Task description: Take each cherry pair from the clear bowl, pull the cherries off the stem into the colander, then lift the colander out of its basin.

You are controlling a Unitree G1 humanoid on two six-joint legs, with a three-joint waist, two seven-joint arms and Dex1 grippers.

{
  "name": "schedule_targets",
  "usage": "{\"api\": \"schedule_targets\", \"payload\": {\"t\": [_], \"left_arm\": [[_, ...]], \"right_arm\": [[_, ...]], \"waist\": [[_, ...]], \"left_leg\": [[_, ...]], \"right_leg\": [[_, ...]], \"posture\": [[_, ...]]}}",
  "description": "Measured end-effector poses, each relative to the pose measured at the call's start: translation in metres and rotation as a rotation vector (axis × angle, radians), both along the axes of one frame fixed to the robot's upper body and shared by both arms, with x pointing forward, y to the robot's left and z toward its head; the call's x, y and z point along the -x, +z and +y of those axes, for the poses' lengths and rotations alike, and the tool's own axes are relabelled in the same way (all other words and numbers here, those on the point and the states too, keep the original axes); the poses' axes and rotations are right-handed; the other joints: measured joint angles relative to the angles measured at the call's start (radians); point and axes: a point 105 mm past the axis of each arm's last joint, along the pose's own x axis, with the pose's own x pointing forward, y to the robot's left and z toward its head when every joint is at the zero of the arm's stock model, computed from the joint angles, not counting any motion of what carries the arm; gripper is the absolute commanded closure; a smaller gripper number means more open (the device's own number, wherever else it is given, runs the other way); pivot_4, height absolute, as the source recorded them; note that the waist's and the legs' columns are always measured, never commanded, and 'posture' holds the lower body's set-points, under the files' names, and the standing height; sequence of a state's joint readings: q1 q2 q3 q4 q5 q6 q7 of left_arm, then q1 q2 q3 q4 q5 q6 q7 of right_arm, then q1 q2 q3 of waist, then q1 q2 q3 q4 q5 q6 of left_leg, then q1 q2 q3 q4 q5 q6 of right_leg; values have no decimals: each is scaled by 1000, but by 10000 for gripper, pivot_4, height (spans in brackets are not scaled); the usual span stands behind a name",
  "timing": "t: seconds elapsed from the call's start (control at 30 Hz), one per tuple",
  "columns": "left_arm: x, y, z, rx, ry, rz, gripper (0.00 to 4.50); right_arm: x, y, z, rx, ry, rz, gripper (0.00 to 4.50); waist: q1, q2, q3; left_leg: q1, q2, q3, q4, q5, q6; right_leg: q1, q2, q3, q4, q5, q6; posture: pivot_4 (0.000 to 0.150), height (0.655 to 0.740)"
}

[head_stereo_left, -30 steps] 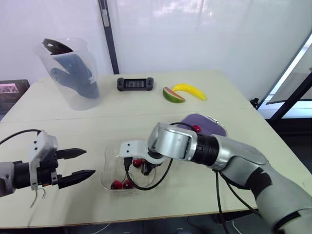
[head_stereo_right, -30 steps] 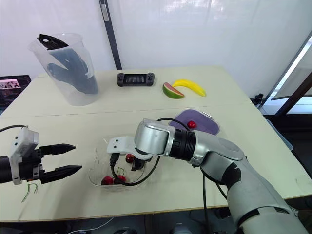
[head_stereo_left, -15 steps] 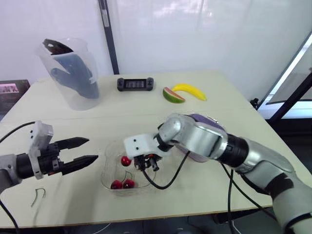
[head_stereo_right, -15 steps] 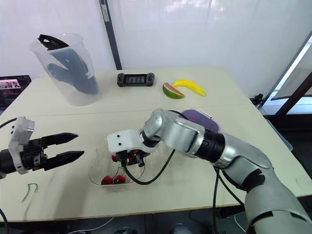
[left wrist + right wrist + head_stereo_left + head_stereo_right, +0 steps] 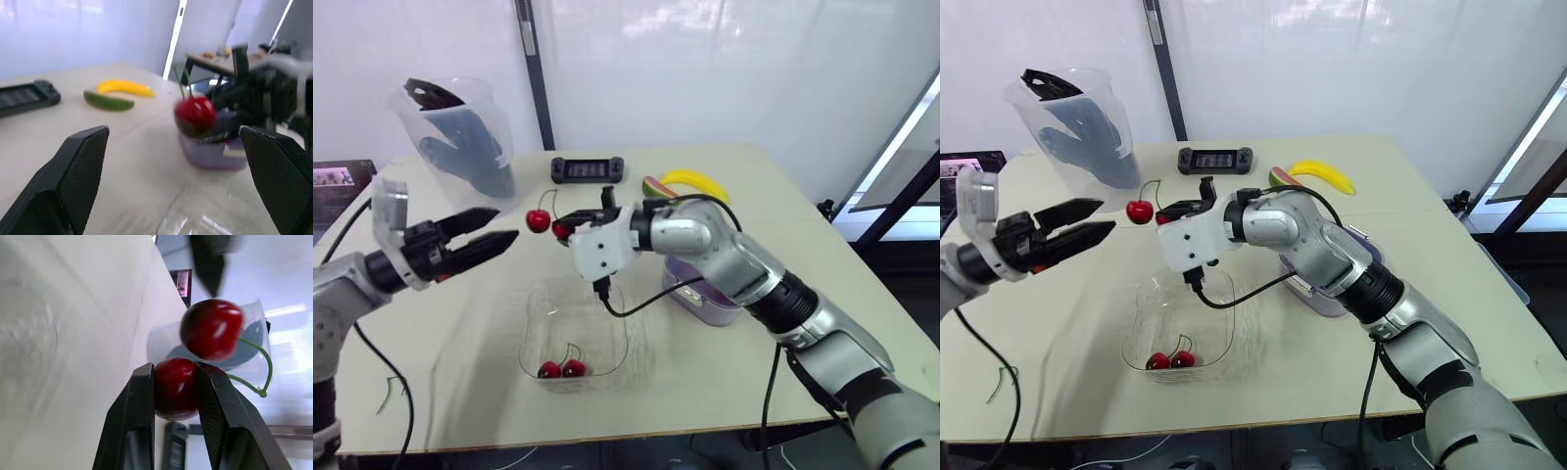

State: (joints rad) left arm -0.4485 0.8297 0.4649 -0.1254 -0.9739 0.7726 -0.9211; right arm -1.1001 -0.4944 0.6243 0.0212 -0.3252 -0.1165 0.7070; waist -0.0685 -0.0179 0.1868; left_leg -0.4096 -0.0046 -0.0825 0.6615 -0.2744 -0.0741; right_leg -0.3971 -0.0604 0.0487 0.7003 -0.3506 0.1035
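The right gripper (image 5: pixel 175 366) is clamping one cherry (image 5: pixel 562 231) of a cherry pair, holding it high above the far rim of the clear bowl (image 5: pixel 540 313). The free cherry (image 5: pixel 538 221) is hanging just off that gripper on the side facing the left gripper (image 5: pixel 503 224), so the pair is lying roughly level along the line between the two arms, its green stem arching upward. The left gripper is the nearer free tool: its fingers are spread apart and its tips are pointing at the free cherry, close but not touching. A second pair (image 5: pixel 560 368) is lying in the bowl, and the colander (image 5: pixel 705 302) is sitting just beyond the bowl's right side.

Half a second ago the right gripper was down inside the bowl and the left gripper was waiting low beside the bowl's left side; both are now raised above it.
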Motion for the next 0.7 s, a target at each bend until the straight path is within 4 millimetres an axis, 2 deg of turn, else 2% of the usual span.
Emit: {"api": "schedule_targets", "payload": {"t": [0.1,0.2,0.43,0.57,0.7], "left_arm": [[-4,9,-9,26,-30,-5,0],[-8,9,-17,23,-50,5,0],[-25,5,-40,-7,-68,82,0],[-32,-9,-50,-61,-66,147,0],[-34,-11,-56,-70,-80,169,0]], "right_arm": [[-6,-17,-8,71,-40,-142,36262],[-8,-28,-9,95,-64,-192,36262],[2,-16,1,74,-36,-301,36262],[8,-17,6,87,-1,-328,36262],[11,-18,8,102,20,-344,36262]], "waist": [[-1,0,0],[-4,0,0],[-3,0,0],[-1,0,0],[-2,0,0]], "left_leg": [[0,-1,0,0,0,-1],[0,-1,0,0,2,-4],[0,0,-1,1,2,-4],[0,0,-1,1,3,-5],[0,0,-1,1,3,-5]], "right_leg": [[0,0,0,0,0,0],[0,2,0,0,0,0],[1,3,0,1,0,0],[1,3,0,1,0,0],[1,3,0,1,0,0]], "posture": [[1500,7400],[1500,7400],[1500,7400],[1500,7400],[1500,7400]]}}
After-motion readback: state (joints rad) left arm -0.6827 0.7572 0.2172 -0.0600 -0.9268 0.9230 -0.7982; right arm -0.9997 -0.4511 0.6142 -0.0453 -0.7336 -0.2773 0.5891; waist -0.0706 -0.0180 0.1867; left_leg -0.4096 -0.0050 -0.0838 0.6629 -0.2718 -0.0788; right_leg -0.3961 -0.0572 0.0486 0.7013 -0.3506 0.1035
